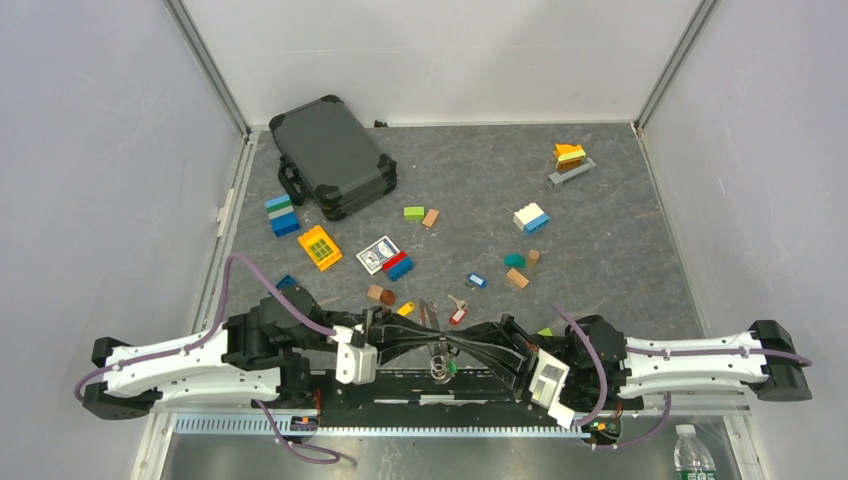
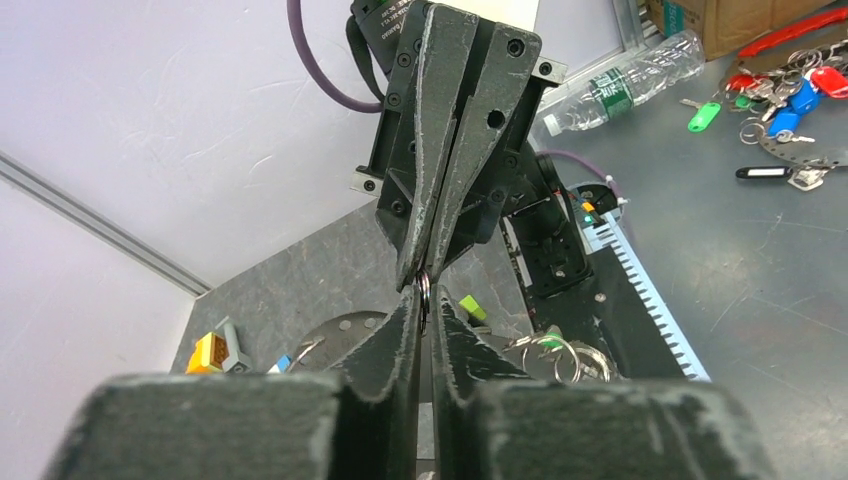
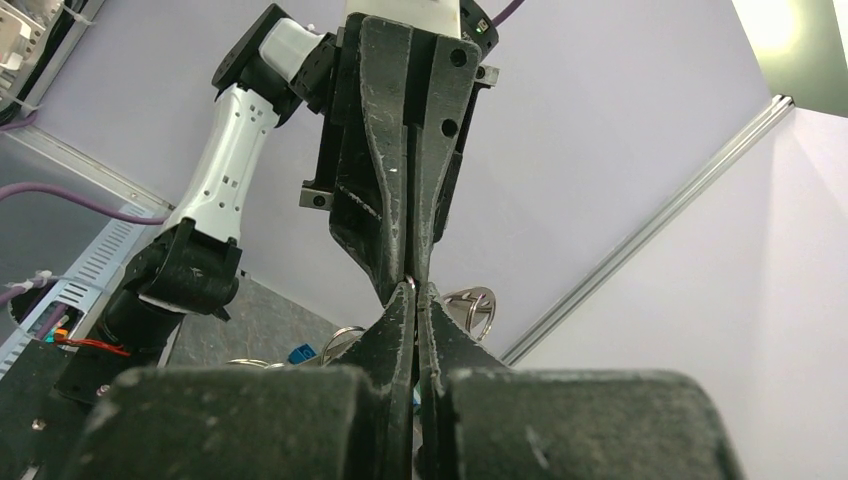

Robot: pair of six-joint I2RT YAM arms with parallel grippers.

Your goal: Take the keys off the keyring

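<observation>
My left gripper (image 1: 432, 345) and right gripper (image 1: 450, 345) meet tip to tip above the table's near edge. Both are shut on the thin grey keyring (image 2: 424, 290), whose wire shows between the pads in the left wrist view and in the right wrist view (image 3: 410, 284). Small silver rings (image 1: 440, 365) and a green-headed key (image 2: 553, 336) hang below the grip. Loose keys lie on the table just beyond: a blue-headed key (image 1: 476, 280), a red-headed key (image 1: 458, 315) and a yellow-headed key (image 1: 405, 308).
A black case (image 1: 333, 155) stands at the back left. A playing-card box (image 1: 378, 254) and scattered coloured bricks (image 1: 530, 218) lie mid-table. A plastic bottle (image 1: 690, 455) lies off the table at the front right. Grey walls enclose three sides.
</observation>
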